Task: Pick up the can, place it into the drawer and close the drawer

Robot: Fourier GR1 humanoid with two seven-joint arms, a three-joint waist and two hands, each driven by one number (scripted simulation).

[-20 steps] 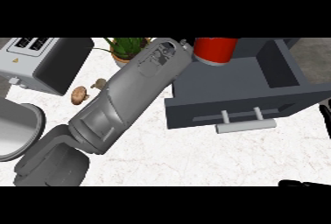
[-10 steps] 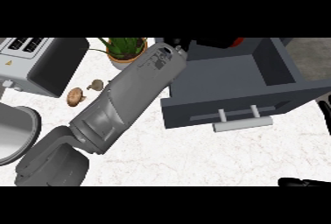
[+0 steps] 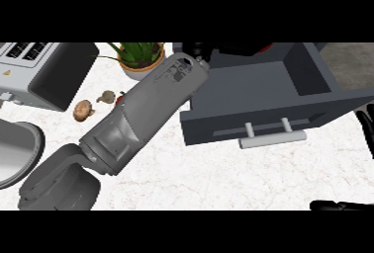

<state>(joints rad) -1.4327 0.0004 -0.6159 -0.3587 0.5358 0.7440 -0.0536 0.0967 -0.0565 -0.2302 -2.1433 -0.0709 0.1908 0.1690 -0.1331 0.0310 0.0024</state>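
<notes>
The grey drawer (image 3: 321,106) stands pulled open at the right of the counter, its pale bar handle (image 3: 266,137) facing me. My left forearm crosses from the lower left up to the drawer's back left corner. The left hand (image 3: 219,49) shows only as black fingers at the view's top edge, curled round the red can (image 3: 265,47). Just a sliver of the can shows, above the drawer's far end. My right hand (image 3: 342,205) rests at the lower right corner, its straight fingers (image 3: 364,126) showing along the right edge beside the drawer's front.
A toaster (image 3: 40,69) sits at the top left and a potted plant (image 3: 139,58) beside it. A mushroom (image 3: 83,109) and small vegetables (image 3: 108,96) lie left of my forearm. A grey metal pot (image 3: 15,153) stands at the left edge.
My left hand has carried the can further back over the open drawer, so the can now shows only at the top edge. The drawer itself has not moved.
</notes>
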